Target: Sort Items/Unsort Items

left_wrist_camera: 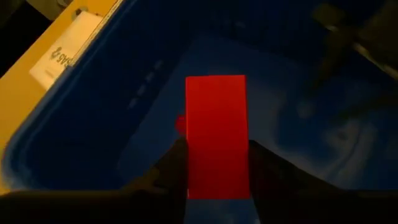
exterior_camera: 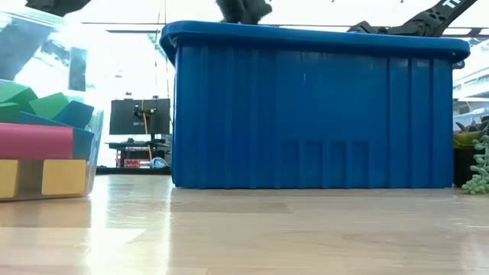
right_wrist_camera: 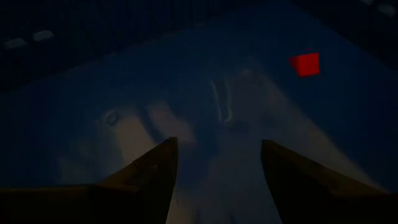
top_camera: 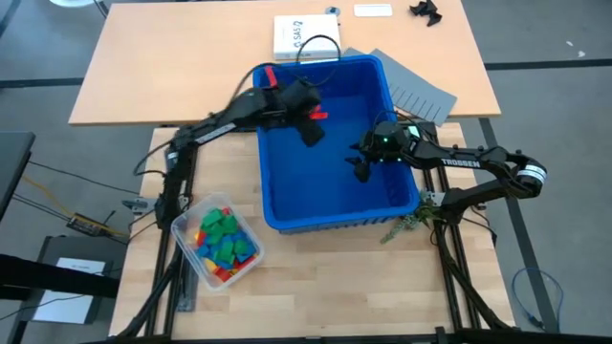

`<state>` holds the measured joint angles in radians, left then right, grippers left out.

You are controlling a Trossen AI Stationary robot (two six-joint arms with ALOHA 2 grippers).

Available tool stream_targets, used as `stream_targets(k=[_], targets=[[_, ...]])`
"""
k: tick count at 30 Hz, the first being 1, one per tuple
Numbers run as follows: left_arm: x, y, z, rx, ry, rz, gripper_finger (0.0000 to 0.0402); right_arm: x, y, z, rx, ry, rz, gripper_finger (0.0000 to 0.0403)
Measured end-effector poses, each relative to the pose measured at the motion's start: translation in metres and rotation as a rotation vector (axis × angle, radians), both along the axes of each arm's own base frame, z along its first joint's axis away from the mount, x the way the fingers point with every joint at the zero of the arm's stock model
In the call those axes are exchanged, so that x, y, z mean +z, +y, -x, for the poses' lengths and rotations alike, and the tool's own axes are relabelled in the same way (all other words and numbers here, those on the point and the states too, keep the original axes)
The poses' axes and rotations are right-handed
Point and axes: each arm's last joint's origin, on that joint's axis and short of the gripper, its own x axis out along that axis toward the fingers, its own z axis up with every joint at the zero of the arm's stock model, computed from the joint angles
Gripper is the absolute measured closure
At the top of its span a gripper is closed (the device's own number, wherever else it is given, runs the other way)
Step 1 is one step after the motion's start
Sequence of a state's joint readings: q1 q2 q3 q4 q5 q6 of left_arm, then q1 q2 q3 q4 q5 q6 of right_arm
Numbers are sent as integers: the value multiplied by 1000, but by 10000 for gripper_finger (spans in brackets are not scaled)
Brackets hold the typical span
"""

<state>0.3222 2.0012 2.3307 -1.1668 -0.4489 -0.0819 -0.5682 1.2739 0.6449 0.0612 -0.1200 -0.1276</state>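
Observation:
A large blue bin [top_camera: 330, 186] stands mid-table. My left gripper [top_camera: 314, 122] reaches over the bin's far left part, shut on a red block [left_wrist_camera: 216, 134]. My right gripper [top_camera: 361, 169] hangs inside the bin near its right wall, with open fingers [right_wrist_camera: 155, 171] and nothing between them. In the right wrist view a red block [right_wrist_camera: 305, 63] shows farther off. A clear container [top_camera: 218, 241] full of red, yellow, green and blue blocks [exterior_camera: 38, 141] sits on the table left of the bin, near the front edge. My left gripper pinches the red block between its two fingers, on the two long sides near the end closest to the wrist [left_wrist_camera: 214, 180]. The fingers slant down from the table's left and lie along the block. The block sticks out forward, clear above the bin's floor.
A white box [top_camera: 299, 36] lies beyond the bin on the far table, and grey slotted sheets [top_camera: 418, 88] lie at the bin's far right corner. A small red piece [top_camera: 271, 75] shows at the bin's far left corner. A green plant [top_camera: 409, 223] sits by its near right corner.

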Motion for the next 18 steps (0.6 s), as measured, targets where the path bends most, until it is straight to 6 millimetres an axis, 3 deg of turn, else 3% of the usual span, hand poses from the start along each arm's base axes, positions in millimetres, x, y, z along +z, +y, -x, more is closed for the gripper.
stream_targets(k=[11,18], targets=[[40,-88,84,34,17,118,261,2,1,-1,4,-30,-11,174],[37,-144,142,80,-54,282,260,2,0,-2,-1,-34,-16,174]])
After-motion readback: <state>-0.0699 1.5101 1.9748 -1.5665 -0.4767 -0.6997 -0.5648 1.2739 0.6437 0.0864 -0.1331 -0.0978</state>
